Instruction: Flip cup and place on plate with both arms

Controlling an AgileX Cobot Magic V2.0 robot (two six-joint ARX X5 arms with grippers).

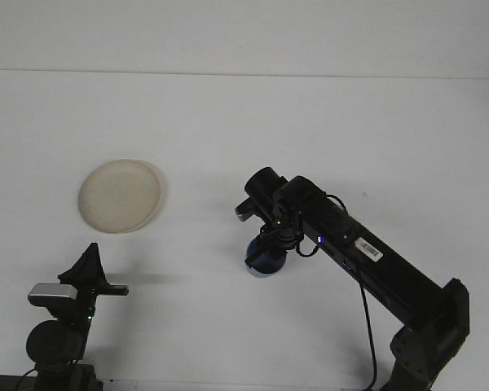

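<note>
The right arm reaches from the lower right corner diagonally up and left across the white tabletop. Its right tool points down over a blue cup, which sits low on the tabletop near the middle of the view. The dark wrist covers part of the cup, but its open mouth and dark inside show, with a strip of its blue outer side. The tool appears to be closed around the cup, though the fingers themselves are lost in the dark shapes and the exact grip cannot be made out. A small blue light glows on the arm just behind the wrist, and a black cable hangs from the arm's underside toward the lower edge.

The pale round plate lies flat to the left, well apart from the cup, with nothing on it.

The left tool stands near the lower left corner, below the plate, pointing upward. Its dark fingers form a pointed peak; it holds nothing, and how far it is open cannot be told.
</note>
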